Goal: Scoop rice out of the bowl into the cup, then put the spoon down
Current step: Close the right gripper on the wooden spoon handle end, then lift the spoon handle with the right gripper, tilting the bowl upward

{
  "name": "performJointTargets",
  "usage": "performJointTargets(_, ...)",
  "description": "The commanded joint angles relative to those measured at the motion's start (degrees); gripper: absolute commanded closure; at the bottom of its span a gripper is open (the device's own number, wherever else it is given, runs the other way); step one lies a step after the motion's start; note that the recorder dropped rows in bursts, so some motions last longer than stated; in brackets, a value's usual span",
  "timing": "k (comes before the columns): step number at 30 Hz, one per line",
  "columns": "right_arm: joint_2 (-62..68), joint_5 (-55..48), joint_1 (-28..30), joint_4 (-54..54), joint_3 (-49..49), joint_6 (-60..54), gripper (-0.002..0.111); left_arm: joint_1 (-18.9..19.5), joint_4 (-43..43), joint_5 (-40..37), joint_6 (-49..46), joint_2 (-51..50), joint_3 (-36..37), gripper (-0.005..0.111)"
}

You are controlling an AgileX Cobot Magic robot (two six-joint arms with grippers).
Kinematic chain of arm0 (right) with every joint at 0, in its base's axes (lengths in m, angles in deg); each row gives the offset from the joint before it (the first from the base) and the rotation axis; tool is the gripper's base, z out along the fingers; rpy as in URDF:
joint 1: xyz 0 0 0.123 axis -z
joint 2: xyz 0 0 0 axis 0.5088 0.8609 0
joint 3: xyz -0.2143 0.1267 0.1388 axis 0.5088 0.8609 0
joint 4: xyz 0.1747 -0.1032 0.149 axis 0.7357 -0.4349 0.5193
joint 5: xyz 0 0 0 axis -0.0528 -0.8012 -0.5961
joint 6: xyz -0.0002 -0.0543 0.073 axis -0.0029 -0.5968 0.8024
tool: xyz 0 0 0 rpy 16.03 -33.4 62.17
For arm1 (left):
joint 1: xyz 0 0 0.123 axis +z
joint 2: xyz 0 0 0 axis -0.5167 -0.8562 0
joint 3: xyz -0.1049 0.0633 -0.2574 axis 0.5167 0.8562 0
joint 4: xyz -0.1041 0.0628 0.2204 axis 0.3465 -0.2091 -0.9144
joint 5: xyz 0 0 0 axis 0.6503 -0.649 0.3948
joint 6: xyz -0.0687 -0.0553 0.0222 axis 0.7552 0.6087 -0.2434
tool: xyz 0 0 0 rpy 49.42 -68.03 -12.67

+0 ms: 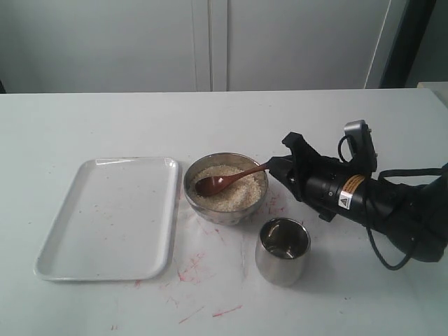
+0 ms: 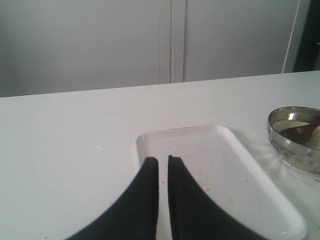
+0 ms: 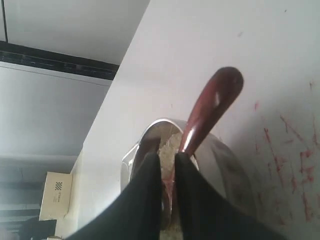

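Observation:
The steel bowl (image 1: 190, 187) sits mid-table, filled with pale rice (image 1: 241, 194). The brown wooden spoon (image 1: 222, 182) lies with its scoop on the rice and its handle rising over the rim to the right. My right gripper (image 1: 274, 168) reaches in from the right and is shut on the handle. In the right wrist view the spoon (image 3: 210, 107) runs down into the narrow gap of that gripper (image 3: 167, 156), above the bowl (image 3: 227, 162). The steel cup (image 1: 282, 250) stands upright in front of the bowl. My left gripper (image 2: 163, 160) hovers part open and empty facing the tray.
A white rectangular tray (image 1: 105, 217) lies left of the bowl. Red smears mark the tabletop around the bowl and cup. The right arm's black body and cables stretch along the table's right side.

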Motion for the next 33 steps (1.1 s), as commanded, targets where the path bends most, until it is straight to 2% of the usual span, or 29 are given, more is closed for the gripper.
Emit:
performJointTargets(1,-0.55,0.5,-0.13,-1.85,-0.26,0.68,0.091,-0.17,0.22,0.61,0.08,-0.05,-0.19,0.092)
performJointTargets(7,-0.55,-1.19,-0.13,0.36,-0.26,0.89,0.068,-0.17,0.22,0.61,0.08,-0.05,-0.19,0.092)
performJointTargets(9,-0.55,-2.32,-0.13,0.9,-0.26,1.31,0.063,-0.17,0.22,0.61,0.08,-0.05,-0.19,0.092)
performJointTargets(17,-0.55,-3.15,-0.13,5.15,-1.47,1.31,0.063,-0.17,0.22,0.61,0.08,-0.05,-0.19,0.092)
performJointTargets(22,-0.55,-8.0,-0.13,4.51,-3.62,2.69,0.063,-0.17,0.22,0.61,0.08,-0.05,-0.19,0.092)
performJointTargets(33,-0.55,-10.03,-0.13,5.59,-5.94,2.79,0.063,-0.17,0.22,0.61,0.08,-0.05,-0.19,0.092)
